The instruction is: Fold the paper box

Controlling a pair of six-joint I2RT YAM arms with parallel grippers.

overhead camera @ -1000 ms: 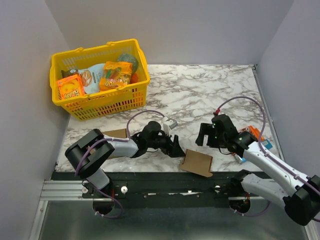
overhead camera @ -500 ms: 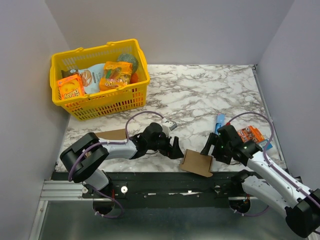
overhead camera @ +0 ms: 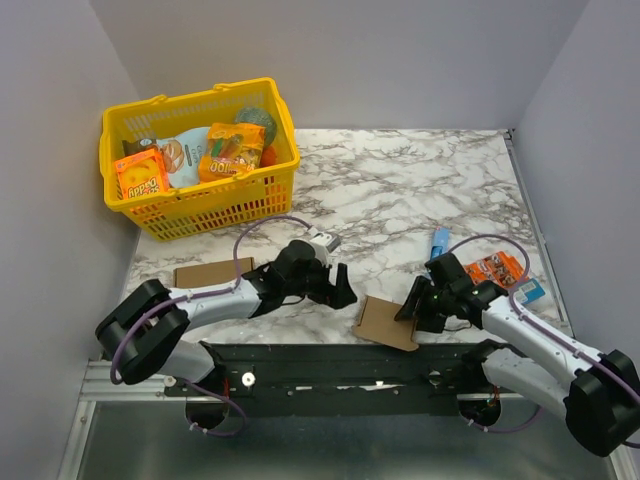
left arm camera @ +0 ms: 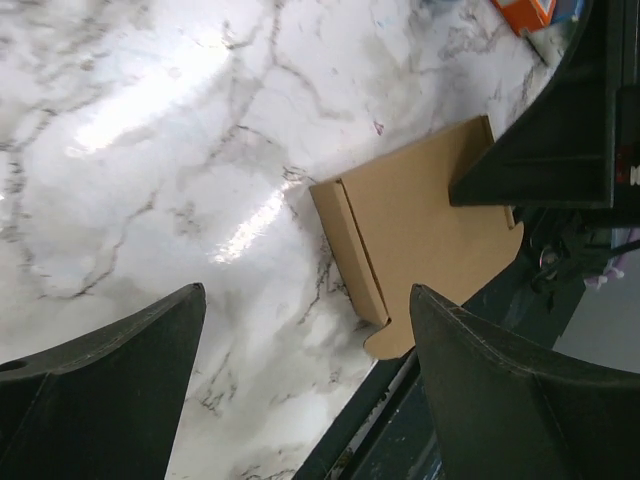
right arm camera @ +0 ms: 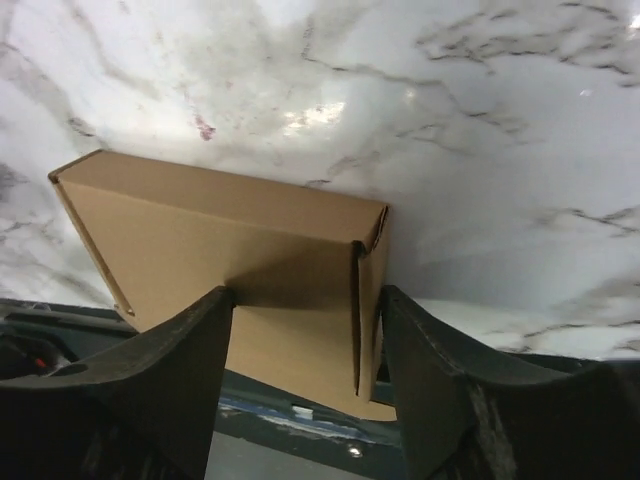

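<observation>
Nearby, the left gripper (overhead camera: 342,291) hung released beside the paper box (overhead camera: 386,324); the right gripper (overhead camera: 411,309) straddled its flap, though whether it grasped I couldn't tell.

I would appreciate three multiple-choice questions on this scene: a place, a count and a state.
1. Where does the paper box lie on the table? A at the far edge; B at the near edge; C in the far right corner.
2. How many brown cardboard pieces lie on the table? A one; B four; C two.
3. How is the left gripper? A open, empty; B shut on the paper box; C shut on a spoon.
Key: 1 B, it lies by the near edge; 2 C, the paper box plus a flat cardboard rectangle; 3 A, its jaws stand wide with nothing between them.
</observation>
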